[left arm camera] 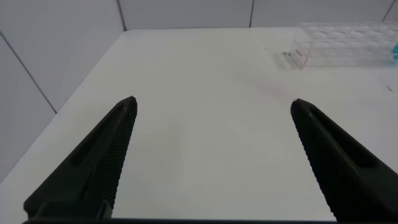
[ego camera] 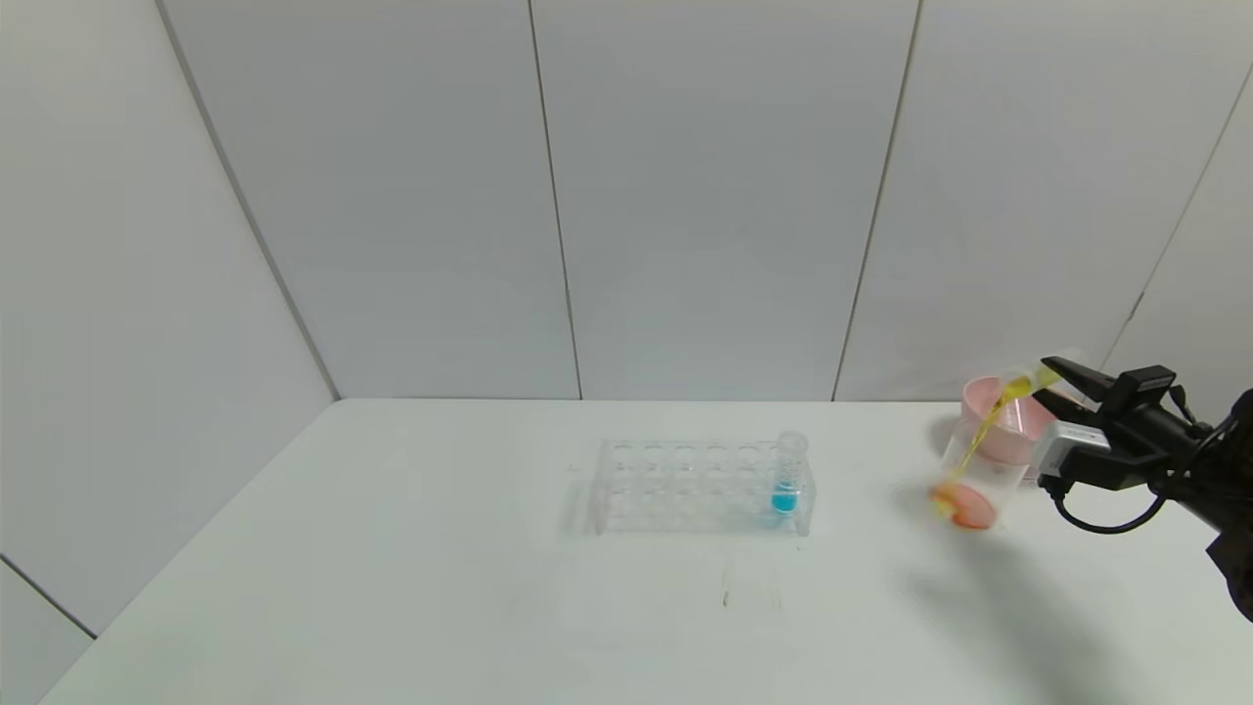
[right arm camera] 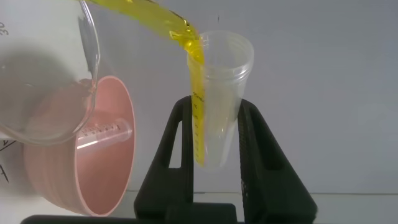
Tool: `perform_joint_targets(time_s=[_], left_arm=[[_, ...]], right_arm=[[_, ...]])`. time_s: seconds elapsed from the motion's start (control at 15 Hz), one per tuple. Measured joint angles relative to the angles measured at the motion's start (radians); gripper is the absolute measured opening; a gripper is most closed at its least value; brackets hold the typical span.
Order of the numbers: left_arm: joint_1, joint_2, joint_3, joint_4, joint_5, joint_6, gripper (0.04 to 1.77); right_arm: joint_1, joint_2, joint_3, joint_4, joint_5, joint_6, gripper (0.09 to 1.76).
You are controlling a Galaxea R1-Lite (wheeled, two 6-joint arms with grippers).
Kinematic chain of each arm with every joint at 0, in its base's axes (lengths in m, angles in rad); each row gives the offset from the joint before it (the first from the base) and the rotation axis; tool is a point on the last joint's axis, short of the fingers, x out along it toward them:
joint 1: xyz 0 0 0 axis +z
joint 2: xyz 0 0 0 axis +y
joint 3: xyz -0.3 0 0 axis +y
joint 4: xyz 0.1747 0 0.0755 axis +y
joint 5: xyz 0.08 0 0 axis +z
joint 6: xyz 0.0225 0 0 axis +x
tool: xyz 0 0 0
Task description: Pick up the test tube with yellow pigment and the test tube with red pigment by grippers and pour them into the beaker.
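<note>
Right gripper point(ego camera: 1062, 384) clamped on test tube with yellow pigment point(ego camera: 1028, 380), tipped over beaker point(ego camera: 979, 475); yellow stream runs into orange-red liquid at bottom. Pink bowl point(ego camera: 1008, 421) just behind beaker. Tube rack point(ego camera: 700, 487) mid-table, blue tube point(ego camera: 788, 475) in end slot. Left gripper point(left arm camera: 211, 155) wide open, holding nothing, above bare table point(ego camera: 392, 587).

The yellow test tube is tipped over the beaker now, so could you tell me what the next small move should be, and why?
Probably hold the tilt a moment longer. The right hand, shut on the test tube with yellow pigment, has it tipped over the beaker, and a yellow stream is running down onto the orange-red liquid at the bottom. Yellow remains in the tube.
</note>
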Motion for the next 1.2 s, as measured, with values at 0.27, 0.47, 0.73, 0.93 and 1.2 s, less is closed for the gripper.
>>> perform_joint_targets(time_s=[0.27,0.47,0.73,0.93,1.2], left_arm=[[0.000,0.000,0.000,0.000,0.000,0.000,1.76],[0.000,0.000,0.000,0.000,0.000,0.000,1.76],[0.000,0.000,0.000,0.000,0.000,0.000,1.76],[0.000,0.000,0.000,0.000,0.000,0.000,1.76],[0.000,0.000,0.000,0.000,0.000,0.000,1.76]], right_arm=[[-0.013,-0.001,0.002,0.001,0.000,-0.015,0.49],[-0.020,0.000,0.003,0.002,0.000,-0.014,0.49],[-0.025,0.001,0.002,0.002,0.000,-0.027,0.49],[-0.028,0.000,0.000,0.001,0.000,-0.040,0.49],[-0.028,-0.011,0.003,0.001,0.000,-0.063,0.49]])
